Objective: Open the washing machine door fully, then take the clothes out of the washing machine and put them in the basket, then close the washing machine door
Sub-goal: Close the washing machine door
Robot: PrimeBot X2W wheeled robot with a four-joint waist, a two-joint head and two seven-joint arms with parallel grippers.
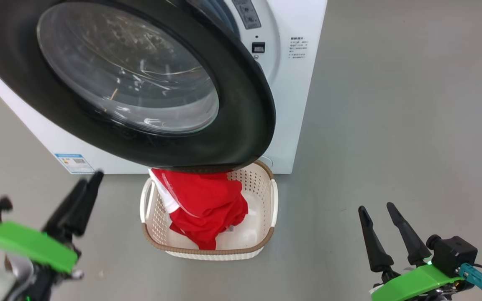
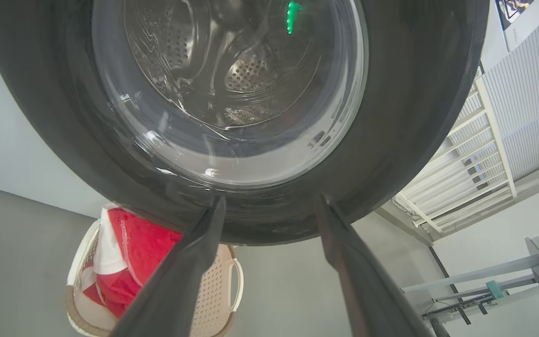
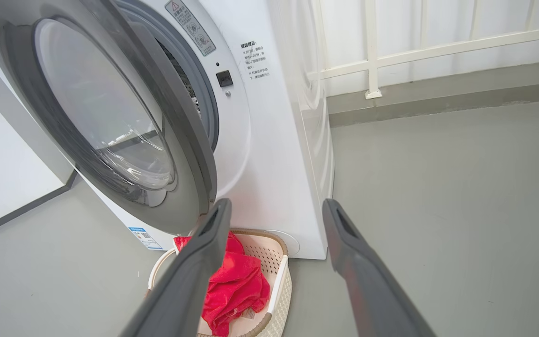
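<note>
- The left gripper (image 2: 270,201) is spread and empty, tips by the washing machine door (image 2: 414,117) rim; contact unclear.
- The right gripper (image 1: 377,209) is spread and empty; the clothes (image 1: 207,200) lie in the basket (image 1: 207,250) to its left.

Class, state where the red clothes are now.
In the head view the clothes lie heaped in the left half of the basket, on the floor before the washing machine, below the washing machine door.

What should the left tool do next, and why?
Probably press the left tool forward against the rim of the glossy black round door to swing it shut. The red fabric clothes already lie in the cream perforated plastic basket, the door stands ajar, and the open tool points at its rim.
</note>
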